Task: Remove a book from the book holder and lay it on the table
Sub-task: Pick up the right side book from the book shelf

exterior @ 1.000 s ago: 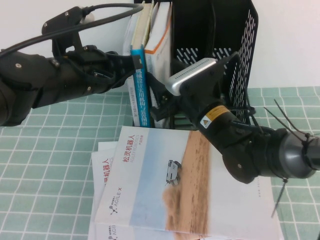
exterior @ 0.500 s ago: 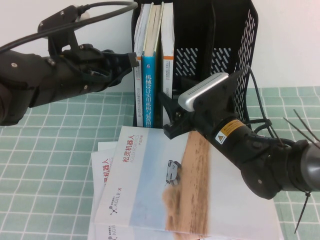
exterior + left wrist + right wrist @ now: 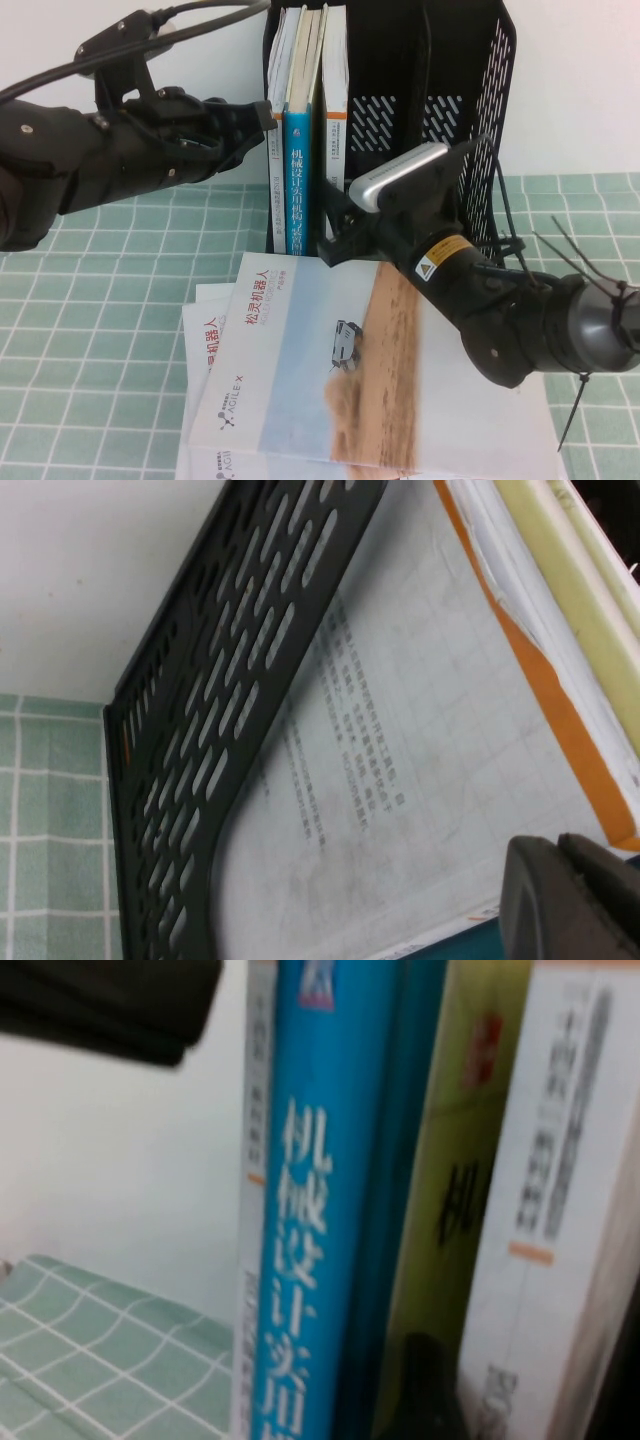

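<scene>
The book holder (image 3: 480, 90) stands at the back of the table (image 3: 90, 300); its left compartment holds several upright books. The book (image 3: 335, 110) with the white spine and orange band is the rightmost of them, next to a blue-spined book (image 3: 297, 170). My right gripper (image 3: 335, 225) is open at the foot of that white spine; one dark finger (image 3: 425, 1390) shows before it (image 3: 540, 1160). My left gripper (image 3: 265, 120) is shut and empty beside the leftmost book. In the left wrist view its tips (image 3: 558, 848) hover by a white-grey cover with an orange edge (image 3: 420, 710) behind the slotted wall (image 3: 230, 710).
A stack of thin brochures (image 3: 340, 360) with a sand-and-sky photo lies on the cloth in front of the holder, under my right arm. The holder's middle and right compartments look dark. A white wall stands behind.
The books were leaning a second ago and now stand upright. My right gripper drew back from them, then moved a little toward them again. The left arm has barely moved.
</scene>
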